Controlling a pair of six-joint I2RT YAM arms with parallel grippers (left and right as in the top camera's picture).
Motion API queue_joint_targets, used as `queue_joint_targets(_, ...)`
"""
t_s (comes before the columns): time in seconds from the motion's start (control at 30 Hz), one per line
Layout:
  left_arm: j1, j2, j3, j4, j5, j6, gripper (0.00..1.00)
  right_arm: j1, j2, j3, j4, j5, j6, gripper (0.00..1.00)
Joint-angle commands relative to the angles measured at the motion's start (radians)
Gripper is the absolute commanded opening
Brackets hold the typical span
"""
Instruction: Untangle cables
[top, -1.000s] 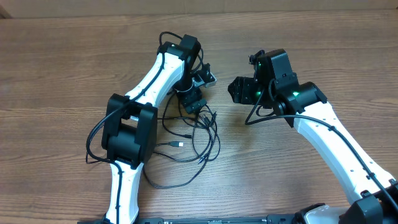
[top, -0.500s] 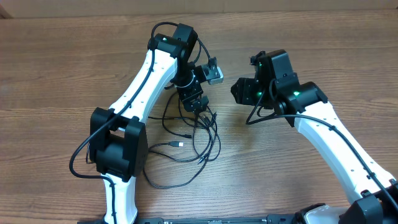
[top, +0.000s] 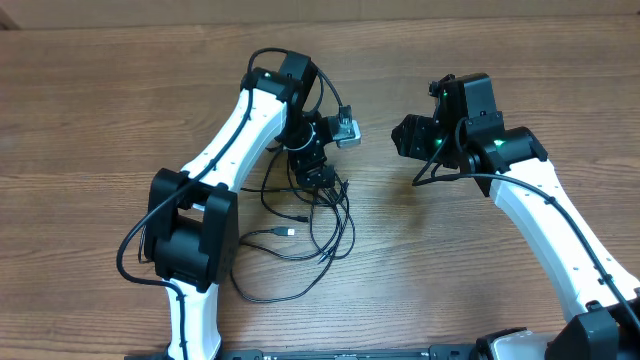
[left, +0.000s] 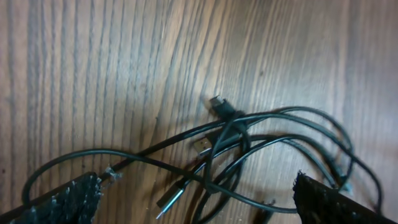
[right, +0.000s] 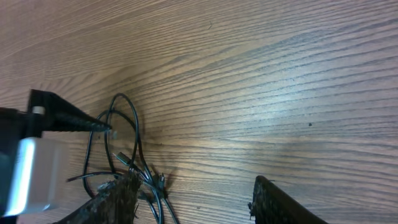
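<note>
Left wrist view: tangled cables (left: 236, 146) lie between the spread left fingers (left: 68, 198), nearer than the spread right fingers (right: 280, 202).

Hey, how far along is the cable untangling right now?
Nothing looks done: the cables lie in one overlapping knot, no strand set apart. In hand: the left claw hovers open over the knot, gripping nothing; the right claw is open off to the side, empty. Left: grab a strand and pull every cable free.
</note>
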Motion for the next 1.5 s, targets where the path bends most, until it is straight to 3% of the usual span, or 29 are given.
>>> queue_joint_targets(0.0, -0.019, 0.000, -0.056, 0.046, -0.036, -0.016, 1.00, -0.010, -0.003, -0.006, 0.010, -0.005, 0.000, 0.58)
queue_joint_targets(0.37, -0.037, 0.000, -0.153, 0.135, -0.058, -0.023, 0.95, -0.011, -0.003, -0.006, 0.011, -0.005, 0.000, 0.58)
queue_joint_targets(0.4, -0.037, 0.000, -0.155, 0.135, -0.058, -0.023, 0.90, -0.011, -0.003, -0.006, 0.011, -0.005, 0.000, 0.57)
queue_joint_targets(0.57, -0.037, 0.000, -0.155, 0.164, -0.057, -0.067, 0.44, -0.011, -0.003, -0.006, 0.011, -0.005, 0.000, 0.54)
queue_joint_targets(0.67, -0.038, 0.000, -0.155, 0.178, -0.058, -0.071, 0.31, -0.011, -0.003, -0.006, 0.011, -0.009, 0.000, 0.52)
queue_joint_targets(0.7, -0.037, 0.000, -0.155, 0.182, -0.058, -0.078, 0.20, -0.011, -0.003, -0.006, 0.011, -0.010, 0.000, 0.52)
queue_joint_targets(0.87, -0.037, 0.000, -0.155, 0.184, -0.066, -0.119, 0.05, -0.011, -0.003, -0.006, 0.011, -0.010, 0.000, 0.51)
queue_joint_targets(1.03, -0.037, -0.005, -0.128, 0.158, -0.196, -0.240, 0.04, -0.011, -0.003, -0.006, 0.011, -0.021, 0.000, 0.48)
queue_joint_targets(1.13, -0.032, -0.021, -0.017, 0.060, -0.290, -0.309, 0.04, -0.011, -0.003, -0.006, 0.011, -0.030, 0.000, 0.45)
queue_joint_targets(1.37, -0.002, -0.066, 0.367, -0.142, -0.279, -0.527, 0.04, -0.009, -0.003, -0.006, 0.011, -0.250, -0.023, 0.40)
queue_joint_targets(1.47, -0.001, -0.077, 0.515, -0.238, -0.249, -0.555, 0.04, -0.008, -0.003, -0.005, 0.017, -0.389, -0.090, 0.40)
